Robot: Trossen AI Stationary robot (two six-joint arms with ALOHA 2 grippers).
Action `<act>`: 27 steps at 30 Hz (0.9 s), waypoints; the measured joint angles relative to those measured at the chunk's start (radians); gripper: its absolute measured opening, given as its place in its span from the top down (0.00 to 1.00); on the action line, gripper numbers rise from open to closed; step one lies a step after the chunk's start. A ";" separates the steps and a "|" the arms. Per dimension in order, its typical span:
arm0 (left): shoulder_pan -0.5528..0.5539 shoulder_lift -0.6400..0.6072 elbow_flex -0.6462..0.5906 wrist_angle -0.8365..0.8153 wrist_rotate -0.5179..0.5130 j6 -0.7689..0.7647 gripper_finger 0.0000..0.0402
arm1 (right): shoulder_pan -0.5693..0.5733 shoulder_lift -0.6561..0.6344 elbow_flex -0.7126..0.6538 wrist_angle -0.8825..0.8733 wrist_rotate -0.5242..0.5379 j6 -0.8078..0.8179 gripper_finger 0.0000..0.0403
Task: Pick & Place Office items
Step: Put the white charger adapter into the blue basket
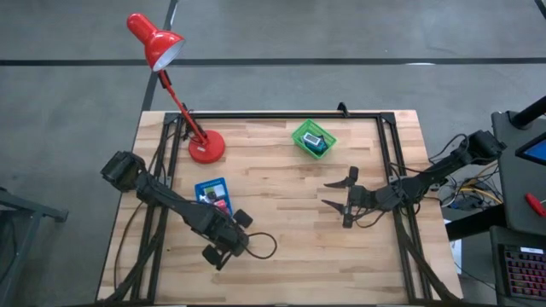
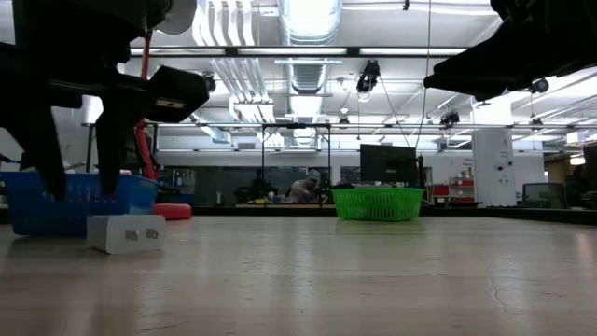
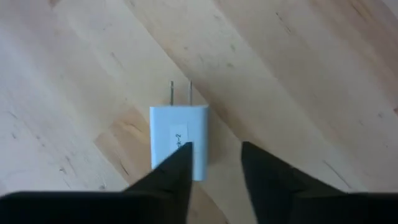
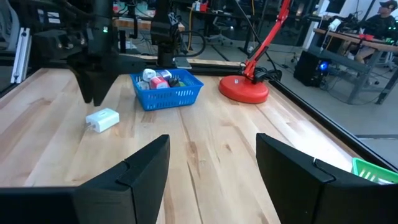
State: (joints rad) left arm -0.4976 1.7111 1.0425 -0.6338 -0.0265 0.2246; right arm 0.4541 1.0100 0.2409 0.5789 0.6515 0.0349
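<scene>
A white plug block (image 3: 179,140) with two metal prongs lies flat on the wooden table near its front left. My left gripper (image 3: 214,149) hangs just above it, pointing down, open by a narrow gap and holding nothing. One fingertip stands over the block's near end and the other beside it. The low view shows the block (image 2: 126,233) on the table under the raised fingers of my left gripper (image 2: 79,191). The blue tray (image 1: 213,194) behind holds several small office items. My right gripper (image 1: 334,194) hovers open over the table's right half.
A green basket (image 1: 313,138) stands at the far middle with something in it. The red desk lamp's base (image 1: 206,147) sits at the far left. A dark cable loop (image 1: 263,247) lies by my left gripper. Bare wood stretches between the two arms.
</scene>
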 joint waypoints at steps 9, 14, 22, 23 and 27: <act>0.020 0.003 -0.001 0.005 -0.041 -0.035 0.34 | 0.000 0.000 0.000 0.000 -0.005 0.000 0.43; 0.041 0.006 -0.001 0.005 -0.041 -0.037 0.33 | 0.000 0.000 0.000 0.000 -0.005 0.000 0.43; 0.064 0.006 -0.033 0.024 0.010 -0.049 0.33 | 0.000 0.000 0.000 0.000 -0.005 0.000 0.43; 0.064 0.006 -0.043 0.036 0.012 -0.051 0.33 | 0.000 0.000 0.000 0.000 -0.005 0.000 0.43; 0.064 0.007 -0.067 0.083 0.012 -0.053 0.33 | 0.000 0.000 0.000 0.000 -0.005 0.000 0.43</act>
State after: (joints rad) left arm -0.4332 1.7180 0.9756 -0.5504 -0.0147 0.1715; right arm 0.4541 1.0100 0.2409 0.5793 0.6468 0.0349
